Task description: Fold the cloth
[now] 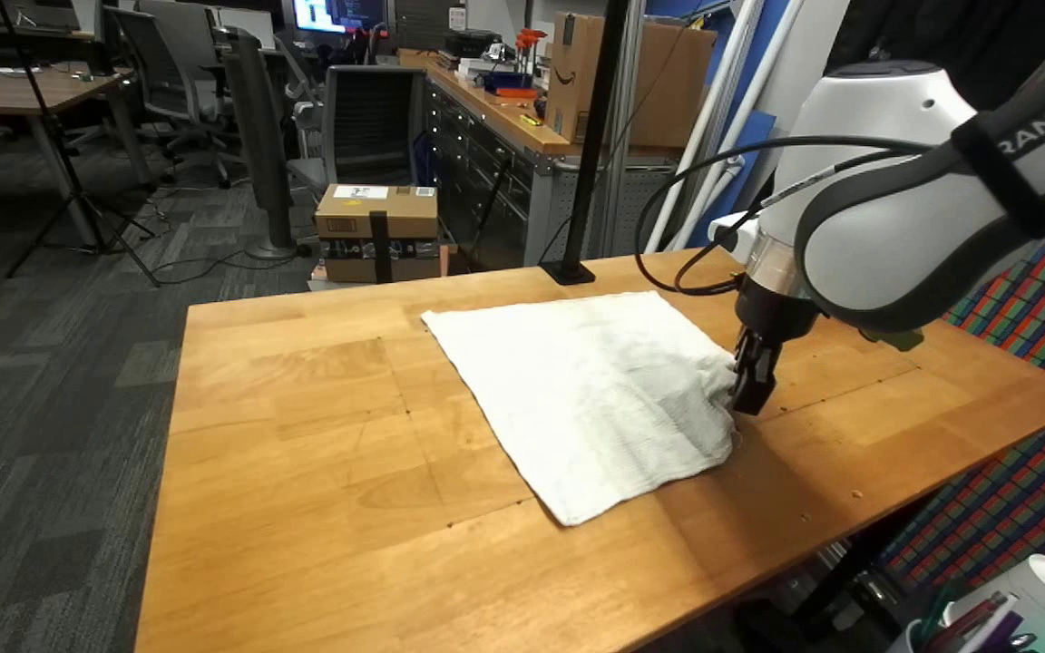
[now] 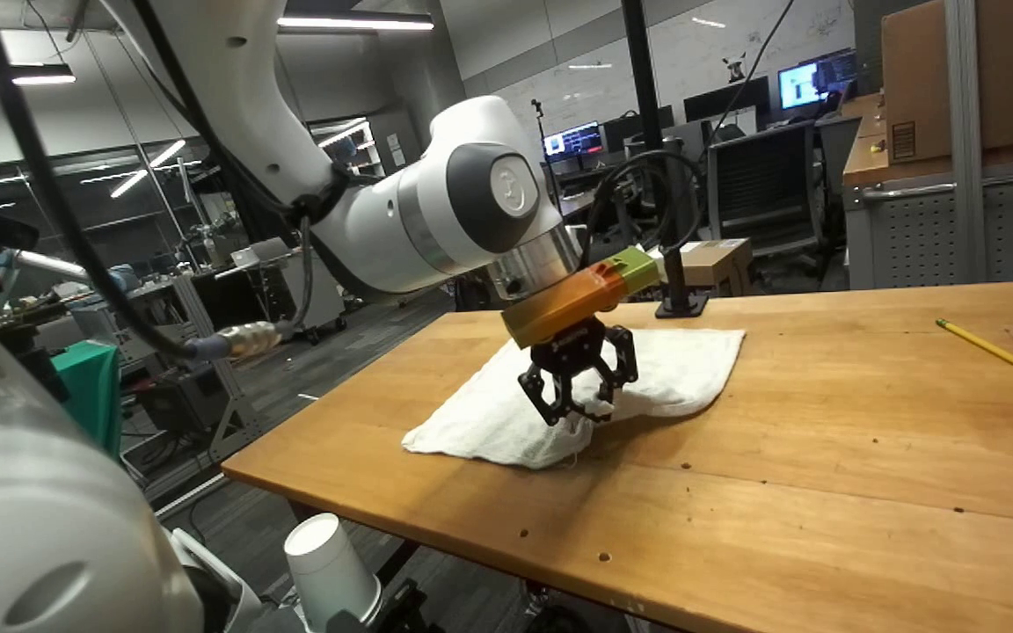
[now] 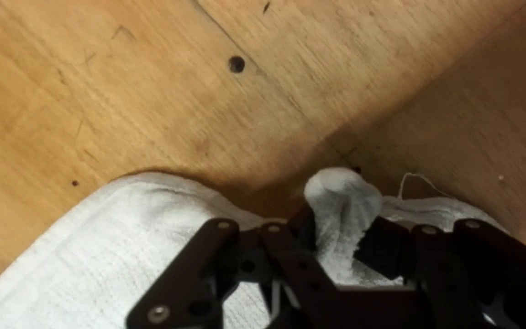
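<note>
In an exterior view, the white cloth [image 1: 568, 390] lies on the wooden surface [image 1: 305, 472], spread mostly flat, and the hand [image 3: 343, 240] is at its 3 o'clock edge. The arm [image 1: 903, 227] reaches over the surface there from 2 o'clock. In the wrist view, the two fingers [image 3: 386, 249] are clamped on a small bunch of the cloth, which stands up between them as a rounded knob. From this bunch, a loose thread [image 3: 413, 176] makes a loop at 2 o'clock, and a dark round hole [image 3: 236, 64] in the surface is at 11 o'clock. Near the hand the cloth is wrinkled, and its edge there is a little raised. A black post [image 1: 600, 127] stands on the surface near the cloth, at 12 o'clock in an exterior view; from the same place, cardboard boxes [image 1: 377, 218] are beyond the edge of the surface, between 10 and 11 o'clock. In an exterior view, a yellow pencil [image 2: 1003, 356] lies on the surface at 3 o'clock, well apart from the cloth, and a white cup [image 2: 335, 563] is at 8 o'clock, outside the surface.
</note>
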Action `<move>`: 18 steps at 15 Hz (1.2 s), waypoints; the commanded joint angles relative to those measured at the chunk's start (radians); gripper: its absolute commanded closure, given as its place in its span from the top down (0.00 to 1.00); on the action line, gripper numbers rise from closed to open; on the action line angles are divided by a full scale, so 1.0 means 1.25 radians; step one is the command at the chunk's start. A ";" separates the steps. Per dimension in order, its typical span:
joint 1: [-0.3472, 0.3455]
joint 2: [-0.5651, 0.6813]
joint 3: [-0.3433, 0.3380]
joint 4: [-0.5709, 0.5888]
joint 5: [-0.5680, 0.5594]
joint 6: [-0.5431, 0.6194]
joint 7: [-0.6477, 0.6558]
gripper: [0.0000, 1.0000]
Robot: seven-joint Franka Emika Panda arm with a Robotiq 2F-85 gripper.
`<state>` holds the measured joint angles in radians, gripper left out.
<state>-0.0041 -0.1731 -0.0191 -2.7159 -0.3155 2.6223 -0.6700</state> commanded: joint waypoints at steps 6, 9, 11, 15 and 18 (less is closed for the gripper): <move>0.051 -0.006 0.035 0.057 -0.007 0.009 0.014 0.09; 0.068 0.011 0.049 0.086 -0.005 0.015 0.021 0.09; 0.080 0.022 0.060 0.104 -0.003 0.017 0.027 0.09; 0.099 0.047 0.084 0.137 -0.004 0.013 0.051 0.09; 0.114 0.071 0.104 0.164 -0.002 0.008 0.079 0.09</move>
<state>0.1206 -0.1212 0.0906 -2.5597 -0.3157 2.6281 -0.6142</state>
